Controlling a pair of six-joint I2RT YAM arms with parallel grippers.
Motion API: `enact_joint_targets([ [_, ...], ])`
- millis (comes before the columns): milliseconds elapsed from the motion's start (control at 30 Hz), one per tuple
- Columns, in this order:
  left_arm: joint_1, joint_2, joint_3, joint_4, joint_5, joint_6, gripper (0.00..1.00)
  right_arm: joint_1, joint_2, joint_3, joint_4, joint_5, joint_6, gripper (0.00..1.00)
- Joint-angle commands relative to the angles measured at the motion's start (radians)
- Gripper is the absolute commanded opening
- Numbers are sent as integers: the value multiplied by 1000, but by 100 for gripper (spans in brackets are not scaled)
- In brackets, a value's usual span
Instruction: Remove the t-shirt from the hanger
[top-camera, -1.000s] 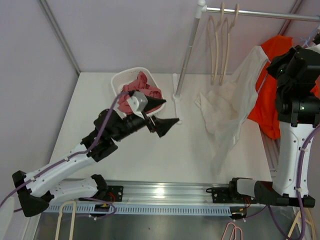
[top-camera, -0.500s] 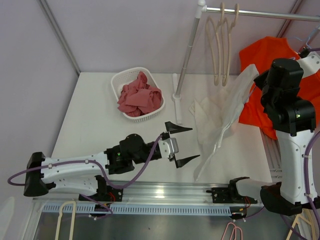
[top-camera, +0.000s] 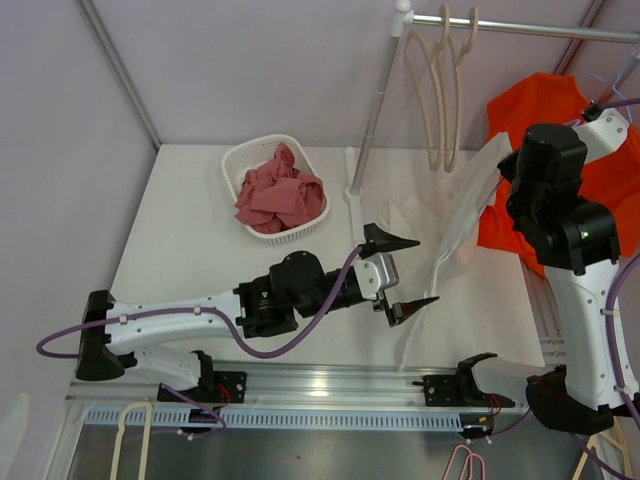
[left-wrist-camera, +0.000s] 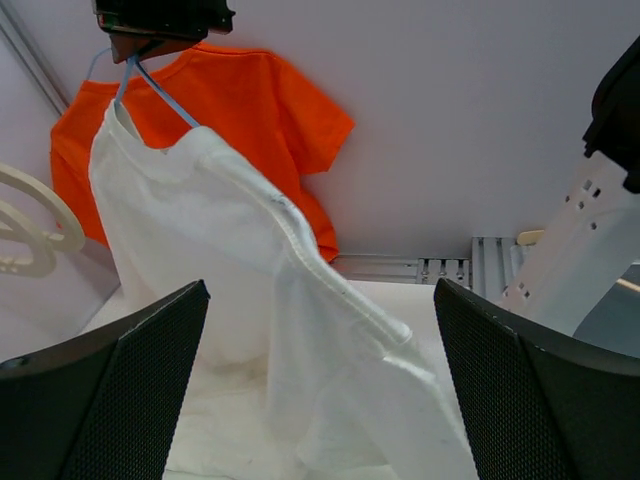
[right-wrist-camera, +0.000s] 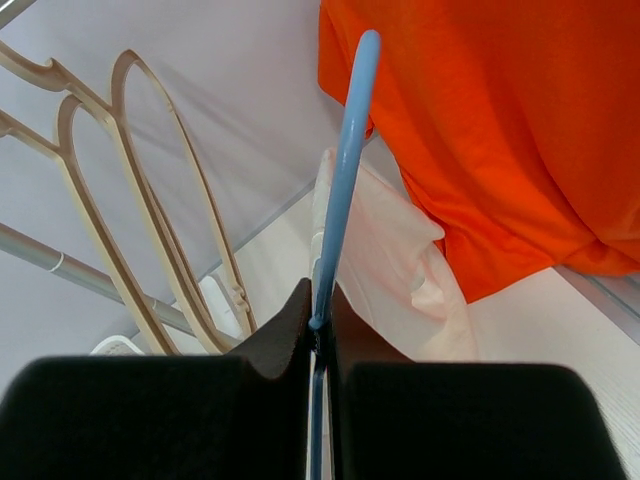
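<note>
We count one white t-shirt (top-camera: 450, 225), one orange t-shirt (top-camera: 540, 110), one blue hanger (right-wrist-camera: 345, 170), several cream hangers (top-camera: 440, 90) and one basket (top-camera: 240, 160). The white t-shirt sits right of centre, slanting from its collar at upper right down to the surface (top-camera: 200, 250) at lower centre. The right gripper (right-wrist-camera: 320, 320) is clenched on the blue hanger. The left gripper (top-camera: 425, 270) gapes wide and empty, facing the white t-shirt.

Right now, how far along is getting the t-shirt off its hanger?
Done: the right gripper is shut on the blue hanger, holding it up with the white t-shirt draped from it. In hand: the left gripper, wide open, faces the hanging cloth, nothing gripped. Left: grab the cloth and pull it off; the collar still sits on the hanger.
</note>
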Motion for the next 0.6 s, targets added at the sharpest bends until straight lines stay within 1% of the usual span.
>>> enact_joint_targets([
  [0, -17, 25, 83, -61, -1, -80, 100, 13, -30, -8, 98, 76, 10, 0],
  [133, -53, 54, 146, -177, -27, -163, 99, 20, -35, -15, 130, 77, -2, 0],
  [233, -89, 54, 149, -225, -99, -207, 99, 24, -36, -17, 136, 82, -14, 0],
  [267, -92, 59, 152, -251, -148, -247, 99, 24, -36, -15, 136, 85, -13, 0],
  [400, -92, 86, 170, -335, -254, -284, 99, 27, -47, -23, 154, 79, -19, 0],
  [567, -87, 126, 161, -330, -390, -290, 97, 43, -57, -23, 167, 59, -20, 0],
])
